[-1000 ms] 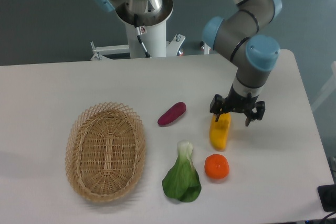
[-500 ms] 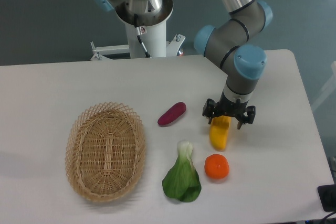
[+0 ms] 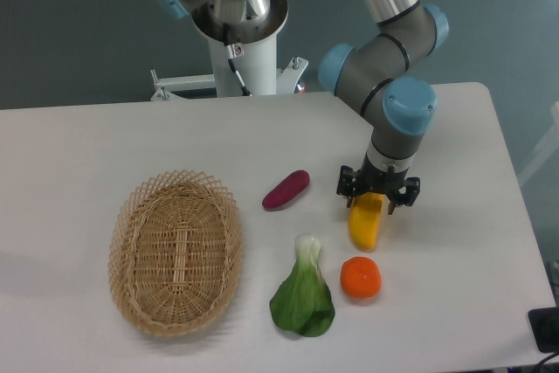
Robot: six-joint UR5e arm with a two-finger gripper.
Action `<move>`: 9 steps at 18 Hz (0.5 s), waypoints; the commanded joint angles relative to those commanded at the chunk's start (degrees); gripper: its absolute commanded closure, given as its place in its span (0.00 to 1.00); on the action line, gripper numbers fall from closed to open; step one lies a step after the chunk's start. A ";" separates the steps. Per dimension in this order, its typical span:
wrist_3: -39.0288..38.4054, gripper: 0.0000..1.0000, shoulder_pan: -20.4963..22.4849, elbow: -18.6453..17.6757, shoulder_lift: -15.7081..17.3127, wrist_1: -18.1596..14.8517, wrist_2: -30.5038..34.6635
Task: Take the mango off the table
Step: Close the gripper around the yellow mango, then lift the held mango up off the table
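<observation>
Spread wide, the hand (image 3: 379, 200) straddles the mango's (image 3: 365, 223) far end, gripping nothing. From the left on the counter (image 3: 79, 146): a basket (image 3: 175, 253) near the front edge, an eggplant (image 3: 286, 189), greens (image 3: 302, 293), the mango, and an orange (image 3: 360, 277) just in front. Bare counter runs right of the mango to the edge.

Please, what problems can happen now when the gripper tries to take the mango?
The gripper straddles only the far end of the mango, not its middle, so the fruit may tilt or slip out when lifted. A slipping mango could also knock the orange, which lies just beyond its near end.
</observation>
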 joint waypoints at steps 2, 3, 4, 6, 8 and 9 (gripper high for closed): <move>0.09 0.43 0.00 0.35 0.09 0.00 -0.09; 0.18 0.47 0.00 0.35 0.18 0.00 0.00; 0.18 0.49 0.09 0.35 0.26 0.00 0.00; 0.35 0.49 0.26 1.05 0.61 0.00 0.00; 0.44 0.50 0.53 4.03 1.23 -0.44 0.00; 0.44 0.49 0.70 6.13 1.93 -0.96 -0.17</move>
